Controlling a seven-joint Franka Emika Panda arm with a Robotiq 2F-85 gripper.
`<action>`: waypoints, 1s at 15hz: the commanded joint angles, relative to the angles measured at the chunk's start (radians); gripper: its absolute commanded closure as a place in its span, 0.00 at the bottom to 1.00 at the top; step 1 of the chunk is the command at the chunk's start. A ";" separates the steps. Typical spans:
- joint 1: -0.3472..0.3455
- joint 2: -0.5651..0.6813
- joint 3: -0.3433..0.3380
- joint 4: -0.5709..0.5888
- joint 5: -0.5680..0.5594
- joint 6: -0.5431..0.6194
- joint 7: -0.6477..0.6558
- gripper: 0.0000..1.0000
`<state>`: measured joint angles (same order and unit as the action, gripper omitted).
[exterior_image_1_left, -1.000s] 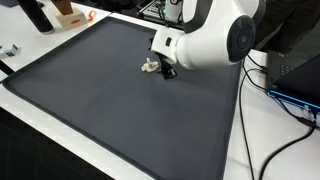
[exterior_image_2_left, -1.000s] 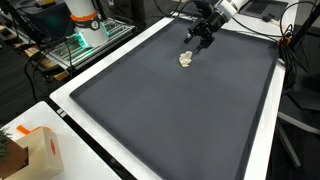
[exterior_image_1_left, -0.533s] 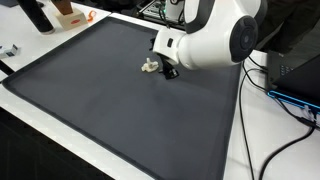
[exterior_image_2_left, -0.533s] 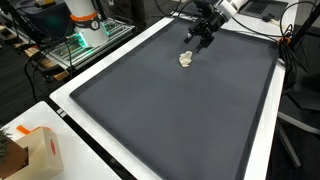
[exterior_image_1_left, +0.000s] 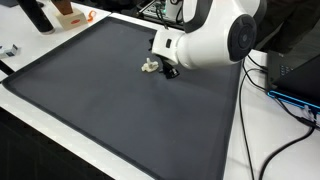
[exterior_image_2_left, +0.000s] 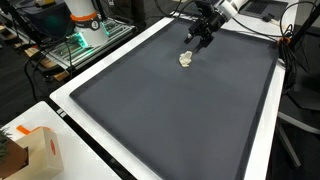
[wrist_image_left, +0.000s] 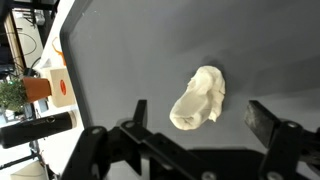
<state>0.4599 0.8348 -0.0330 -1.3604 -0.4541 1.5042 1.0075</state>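
Note:
A small crumpled cream-white object (wrist_image_left: 198, 98) lies on the dark grey mat (wrist_image_left: 140, 50); it also shows in both exterior views (exterior_image_1_left: 150, 67) (exterior_image_2_left: 185, 59). My gripper (wrist_image_left: 205, 125) is open and empty, hovering just above the mat with its two black fingers either side of the space just short of the object. In an exterior view the gripper (exterior_image_1_left: 169, 70) sits right beside the object, and the white arm hides part of it. In an exterior view the gripper (exterior_image_2_left: 197, 37) is just beyond the object.
The mat covers a white table (exterior_image_2_left: 262, 150). An orange and white box (exterior_image_2_left: 38, 152) stands at one corner, and it shows in the wrist view (wrist_image_left: 55, 85). Dark bottles (exterior_image_1_left: 37, 15) and cables (exterior_image_1_left: 262, 150) lie off the mat's edges.

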 joint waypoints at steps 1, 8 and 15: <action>-0.034 -0.033 0.028 -0.035 0.021 0.024 -0.049 0.00; -0.100 -0.106 0.061 -0.085 0.104 0.091 -0.162 0.00; -0.205 -0.238 0.087 -0.188 0.307 0.250 -0.358 0.00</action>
<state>0.3080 0.6871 0.0296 -1.4433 -0.2296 1.6805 0.7227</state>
